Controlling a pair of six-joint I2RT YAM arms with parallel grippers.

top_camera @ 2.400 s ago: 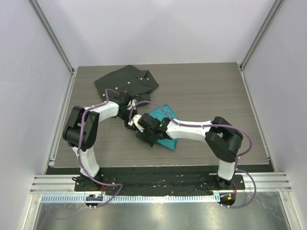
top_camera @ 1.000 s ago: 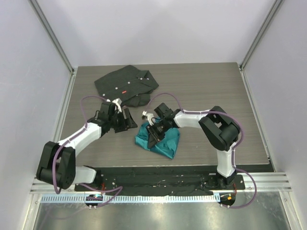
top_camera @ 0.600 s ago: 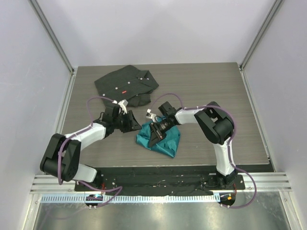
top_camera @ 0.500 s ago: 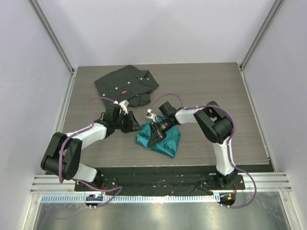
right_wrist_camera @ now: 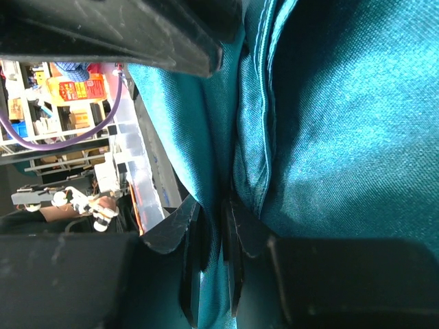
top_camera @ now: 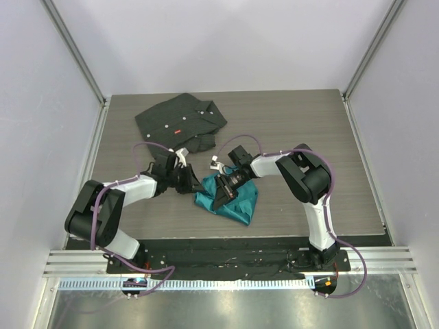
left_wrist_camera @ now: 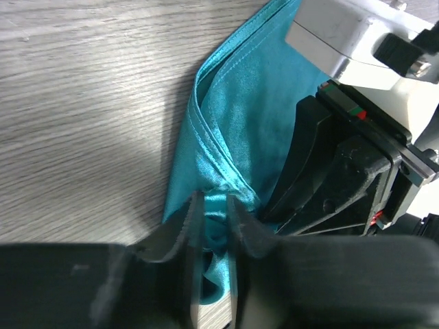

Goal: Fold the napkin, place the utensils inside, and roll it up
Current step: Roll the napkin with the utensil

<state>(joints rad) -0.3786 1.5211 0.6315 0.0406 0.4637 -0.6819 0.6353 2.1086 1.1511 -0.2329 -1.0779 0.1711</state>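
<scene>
The teal napkin [top_camera: 241,201] lies bunched on the table between the two arms. My left gripper [top_camera: 194,183] is at its left edge. In the left wrist view its jaws [left_wrist_camera: 214,205] are slightly open at a gathered fold of the napkin [left_wrist_camera: 240,116]. My right gripper [top_camera: 219,197] reaches in from the right over the cloth's middle. In the right wrist view it [right_wrist_camera: 210,221] pinches a hanging fold of the napkin [right_wrist_camera: 343,123], lifted slightly off the table. The two grippers sit close together. The utensils are out of view.
A black buttoned shirt [top_camera: 180,120] with a small red tag lies at the back left of the wood-grain table [top_camera: 295,123]. The right arm's black gripper body [left_wrist_camera: 343,171] crowds the left wrist view. Frame posts and walls bound the table.
My left gripper stayed near the napkin's left edge and opened slightly. The right gripper closed on the cloth and barely moved.
</scene>
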